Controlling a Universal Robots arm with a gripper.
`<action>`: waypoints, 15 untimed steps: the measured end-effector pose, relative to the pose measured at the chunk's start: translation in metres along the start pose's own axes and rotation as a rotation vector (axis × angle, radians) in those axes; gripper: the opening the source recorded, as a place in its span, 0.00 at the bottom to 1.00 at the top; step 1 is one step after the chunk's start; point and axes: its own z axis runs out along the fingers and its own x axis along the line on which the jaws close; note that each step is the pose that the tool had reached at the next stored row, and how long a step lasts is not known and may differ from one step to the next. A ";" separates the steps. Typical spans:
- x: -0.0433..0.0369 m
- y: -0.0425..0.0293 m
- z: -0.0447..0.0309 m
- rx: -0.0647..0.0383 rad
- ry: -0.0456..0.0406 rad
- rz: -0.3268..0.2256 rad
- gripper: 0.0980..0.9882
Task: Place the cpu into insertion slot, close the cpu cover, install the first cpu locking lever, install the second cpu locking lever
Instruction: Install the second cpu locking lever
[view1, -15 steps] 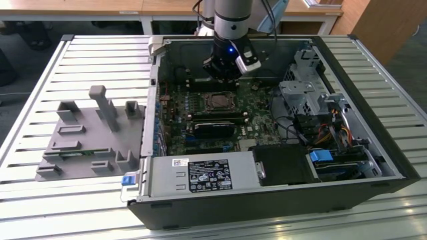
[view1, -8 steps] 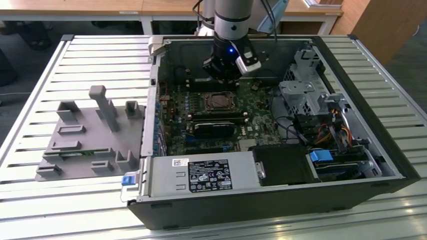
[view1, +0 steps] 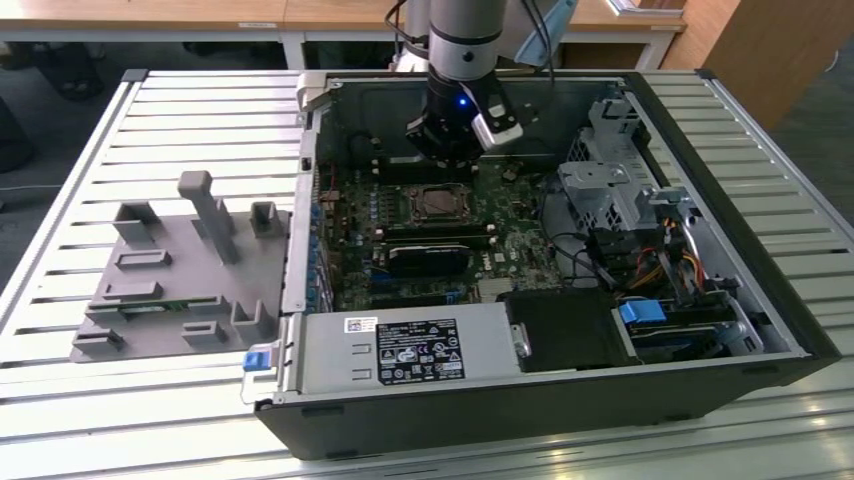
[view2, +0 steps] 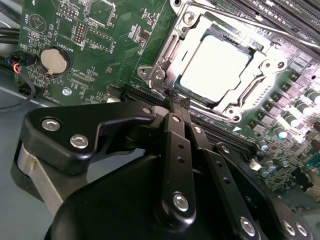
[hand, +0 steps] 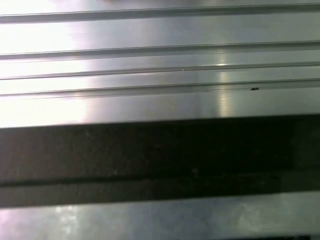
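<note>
The gripper (view2: 176, 100) hangs low inside the open computer case (view1: 747, 300), its two black fingers pressed together with nothing between them, their tips just beside the edge of the insertion slot (view2: 220, 65). The cpu (view2: 216, 67) already lies flat in that slot, its pale metal face showing through the window of the cpu cover (view2: 167, 52), which is folded down around it. In the exterior view the slot (view1: 437, 203) sits just below the arm's wrist, above the black module (view1: 430, 258) and well above the grey power box (view1: 400, 350).

Thin metal rods run along the sides of the socket frame; whether either locking lever is fully hooked under its tab cannot be told from these pictures. Judging by the closed fingertips at the frame's corner, the step in hand looks like lever work. To do it well, the tips should bear on the lever's bent end only, push down and sideways in one smooth arc, and stay off the green motherboard (view2: 100, 45) and the coin battery (view2: 54, 60) beyond the socket.
</note>
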 end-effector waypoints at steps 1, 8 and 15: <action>0.0000 -0.0002 0.0000 0.000 0.0000 0.000 0.01; -0.0002 -0.0029 -0.0001 0.000 0.0001 0.000 0.01; -0.0004 -0.0062 -0.0018 0.000 0.0001 0.000 0.01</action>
